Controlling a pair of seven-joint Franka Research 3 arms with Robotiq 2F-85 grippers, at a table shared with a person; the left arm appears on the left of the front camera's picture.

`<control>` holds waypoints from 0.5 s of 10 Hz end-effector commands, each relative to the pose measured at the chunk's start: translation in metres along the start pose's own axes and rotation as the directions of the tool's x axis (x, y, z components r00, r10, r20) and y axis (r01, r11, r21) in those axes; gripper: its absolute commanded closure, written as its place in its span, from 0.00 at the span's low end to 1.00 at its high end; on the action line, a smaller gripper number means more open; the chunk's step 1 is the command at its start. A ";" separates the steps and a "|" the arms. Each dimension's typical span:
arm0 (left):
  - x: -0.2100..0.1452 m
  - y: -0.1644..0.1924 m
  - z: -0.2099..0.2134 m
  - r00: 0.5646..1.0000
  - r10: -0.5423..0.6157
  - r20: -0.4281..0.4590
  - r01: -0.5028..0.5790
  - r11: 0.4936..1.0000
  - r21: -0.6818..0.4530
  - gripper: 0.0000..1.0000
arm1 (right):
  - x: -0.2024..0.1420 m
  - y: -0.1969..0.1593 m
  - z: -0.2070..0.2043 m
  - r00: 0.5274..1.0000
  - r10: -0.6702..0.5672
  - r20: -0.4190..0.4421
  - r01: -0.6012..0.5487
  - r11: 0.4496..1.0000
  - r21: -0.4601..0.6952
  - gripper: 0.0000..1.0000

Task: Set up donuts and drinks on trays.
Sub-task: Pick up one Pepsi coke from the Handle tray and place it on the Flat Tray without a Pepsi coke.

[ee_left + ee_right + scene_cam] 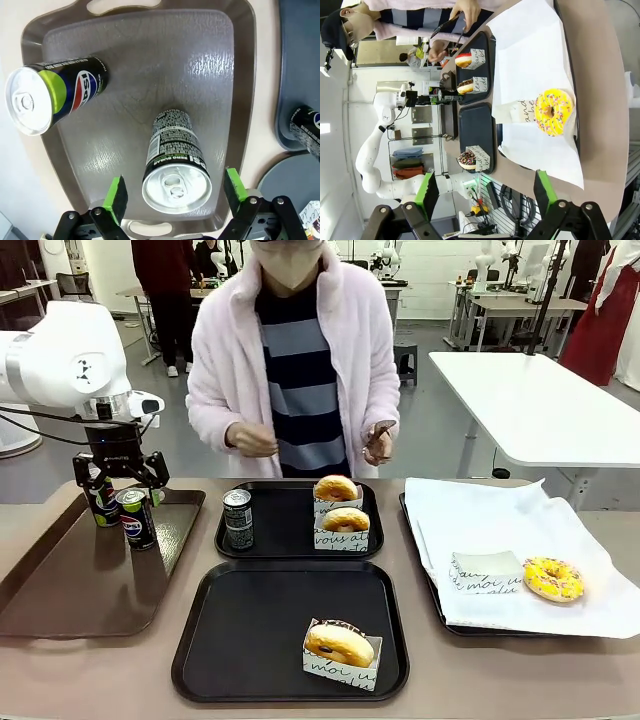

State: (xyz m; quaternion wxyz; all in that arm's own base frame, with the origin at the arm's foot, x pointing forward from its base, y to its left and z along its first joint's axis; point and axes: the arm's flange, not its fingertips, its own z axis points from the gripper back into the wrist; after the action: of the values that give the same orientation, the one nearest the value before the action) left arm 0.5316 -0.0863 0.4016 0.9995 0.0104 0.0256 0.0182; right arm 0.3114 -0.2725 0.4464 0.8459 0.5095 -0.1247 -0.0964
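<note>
Brown glossy tray [60,580] at the left of the surface carries two upright Pepsi cans; the left gripper [121,482] hangs just above them, fingers [117,197] released and spread either side of the nearer can [175,165], clear of it, with the lime-banded can [60,95] standing apart. At centre, the far black tray [285,530] holds one can [238,520] and two sleeved donuts [340,505]; the near black tray [260,620] holds one chocolate-iced donut [340,645] and no drink. At right, a yellow-iced donut [553,578] lies on the paper-lined tray [408,530]. The right gripper [486,189] is released and empty. Assessment: drink pick-up in hand. Next move calls for a straight descent, closure on the can body, then an upright carry to the near tray.
</note>
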 end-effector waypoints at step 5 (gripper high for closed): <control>0.007 0.002 -0.015 1.000 -0.009 0.013 0.009 1.000 0.026 0.00 | 0.000 0.001 0.000 1.000 0.008 0.003 -0.008 1.000 0.012 0.00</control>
State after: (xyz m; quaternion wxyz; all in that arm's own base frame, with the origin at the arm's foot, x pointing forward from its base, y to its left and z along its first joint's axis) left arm 0.5348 -0.0847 0.3880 0.9992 0.0199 0.0326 0.0134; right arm 0.3114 -0.2725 0.4464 0.8459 0.5095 -0.1247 -0.0964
